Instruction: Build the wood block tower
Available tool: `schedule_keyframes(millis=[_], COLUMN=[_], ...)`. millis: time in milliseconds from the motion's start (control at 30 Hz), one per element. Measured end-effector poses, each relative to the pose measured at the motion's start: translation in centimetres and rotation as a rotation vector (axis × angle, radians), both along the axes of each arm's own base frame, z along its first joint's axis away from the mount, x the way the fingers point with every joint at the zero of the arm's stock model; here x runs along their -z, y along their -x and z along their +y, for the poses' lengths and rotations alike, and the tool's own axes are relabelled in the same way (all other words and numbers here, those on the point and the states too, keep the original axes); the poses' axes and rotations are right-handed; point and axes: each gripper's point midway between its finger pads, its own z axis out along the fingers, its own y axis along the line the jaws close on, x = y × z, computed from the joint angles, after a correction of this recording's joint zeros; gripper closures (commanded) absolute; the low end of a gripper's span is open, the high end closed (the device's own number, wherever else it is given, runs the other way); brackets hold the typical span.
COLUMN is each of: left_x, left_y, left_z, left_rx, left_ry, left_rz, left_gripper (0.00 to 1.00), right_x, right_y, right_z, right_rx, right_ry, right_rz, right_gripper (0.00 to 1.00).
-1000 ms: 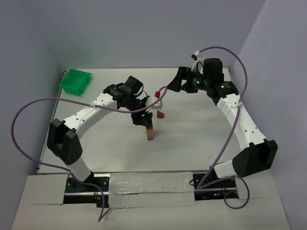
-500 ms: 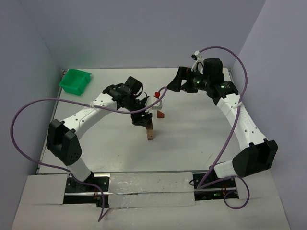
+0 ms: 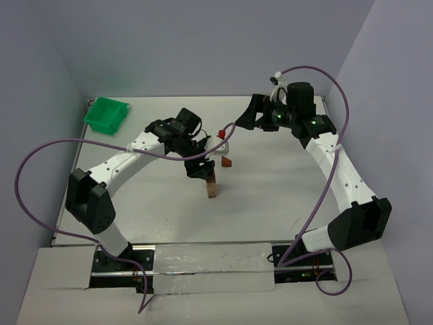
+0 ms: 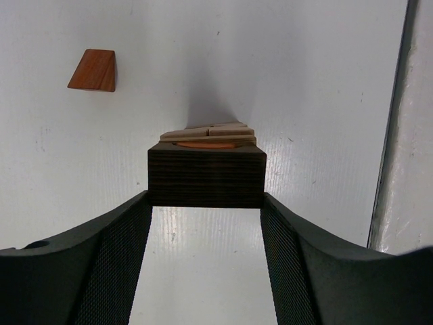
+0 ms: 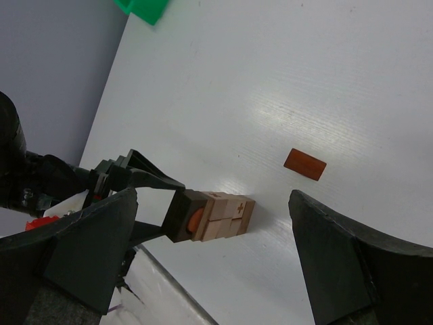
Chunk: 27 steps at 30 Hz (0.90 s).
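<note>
The tower (image 3: pixel 212 186) stands near the middle of the white desk (image 3: pixel 270 196), just in front of the left arm's wrist. It is a narrow upright stack. From the right wrist view we see light tan blocks (image 5: pixel 226 218) at its base, a reddish-orange round piece (image 4: pixel 206 143) above them and a dark brown block (image 4: pixel 206 177) on top. The upper faces of two tan blocks carry small dark marks like little crosses, too small for us to read as writing.

The left gripper (image 4: pixel 206 198) comes down over the top of the tower. Its two black fingers (image 4: pixel 118 257) sit on either side of the dark brown block, and in the left wrist view each finger meets a side of that block with no gap that we can see. So it is closed on the block at about the block's width. The block rests squarely on the stack beneath it.

A reddish-brown wedge (image 4: pixel 93 70) lies alone on the desk, near the tower but apart from it, on the far side from the arm bases.

The right gripper (image 3: pixel 249 116) hangs above the far middle part of the desk, just beyond the tower, with its jaws spread wide and nothing between them.

A green bin (image 3: pixel 106 114) sits at the far left corner of the desk.
</note>
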Motion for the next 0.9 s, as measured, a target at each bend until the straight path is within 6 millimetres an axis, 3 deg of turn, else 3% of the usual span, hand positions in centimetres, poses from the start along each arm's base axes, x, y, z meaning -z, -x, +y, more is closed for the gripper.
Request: schedule_keyframes(millis=[267, 733, 900], left_x=[0.01, 0.00, 0.00], left_y=[0.03, 0.03, 0.04], left_z=[0.02, 0.00, 0.00], left_rx=[0.001, 0.000, -0.002], left_ry=[-0.001, -0.001, 0.000], left_rz=[0.001, 0.001, 0.003], left_gripper=[0.15, 0.11, 0.01], right_x=[0.00, 0.00, 0.00], right_y=[0.01, 0.01, 0.01], right_z=[0.01, 0.01, 0.01], right_rx=[0.000, 0.000, 0.000], right_ry=[0.000, -0.001, -0.001], right_rz=[0.000, 0.001, 0.001], right_gripper=[0.00, 0.00, 0.00])
